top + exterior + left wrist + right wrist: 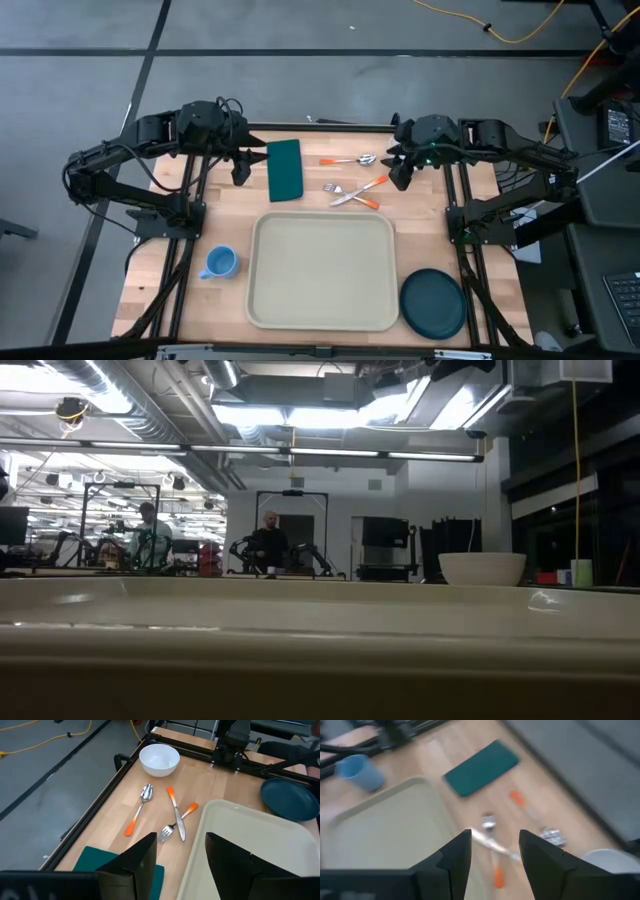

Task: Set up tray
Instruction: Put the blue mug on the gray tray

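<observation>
Two tools hang with fingers parted and empty, the left tool (240,170) and right tool (399,176) both beyond the tray's (322,272) far corners. One cream plastic tray, rounded and rimmed, lies mid-counter (160,300). Around it: one green napkin (285,169), three orange-handled utensils (352,180), one blue cup (219,263), one dark round plate (433,303), one white bowl (159,759). Wooden counter, grey floor.
</observation>
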`<state>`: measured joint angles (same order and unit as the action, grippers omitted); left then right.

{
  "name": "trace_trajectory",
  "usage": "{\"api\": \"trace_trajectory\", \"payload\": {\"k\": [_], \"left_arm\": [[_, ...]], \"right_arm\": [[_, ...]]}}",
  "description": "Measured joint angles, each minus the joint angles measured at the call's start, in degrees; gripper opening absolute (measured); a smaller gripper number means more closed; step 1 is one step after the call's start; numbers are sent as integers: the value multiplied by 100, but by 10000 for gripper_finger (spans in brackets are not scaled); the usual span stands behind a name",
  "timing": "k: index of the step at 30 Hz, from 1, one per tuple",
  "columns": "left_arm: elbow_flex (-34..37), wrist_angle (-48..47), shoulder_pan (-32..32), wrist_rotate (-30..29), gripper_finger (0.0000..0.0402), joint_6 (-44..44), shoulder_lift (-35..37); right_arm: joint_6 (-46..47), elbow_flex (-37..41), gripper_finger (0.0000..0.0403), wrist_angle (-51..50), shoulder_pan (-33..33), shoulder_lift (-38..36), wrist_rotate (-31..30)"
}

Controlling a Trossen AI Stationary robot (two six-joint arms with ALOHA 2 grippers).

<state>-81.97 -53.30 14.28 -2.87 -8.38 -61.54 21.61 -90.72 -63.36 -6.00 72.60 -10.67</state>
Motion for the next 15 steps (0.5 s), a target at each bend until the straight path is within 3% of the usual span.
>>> {"api": "trace_trajectory", "payload": {"k": [3,15], "left_arm": [[0,0,0,0,164,7,0],[0,0,0,114,162,13,-2]], "right_arm": [[94,0,170,-1,7,0,451],[-101,0,170,1,67,0,738]]}}
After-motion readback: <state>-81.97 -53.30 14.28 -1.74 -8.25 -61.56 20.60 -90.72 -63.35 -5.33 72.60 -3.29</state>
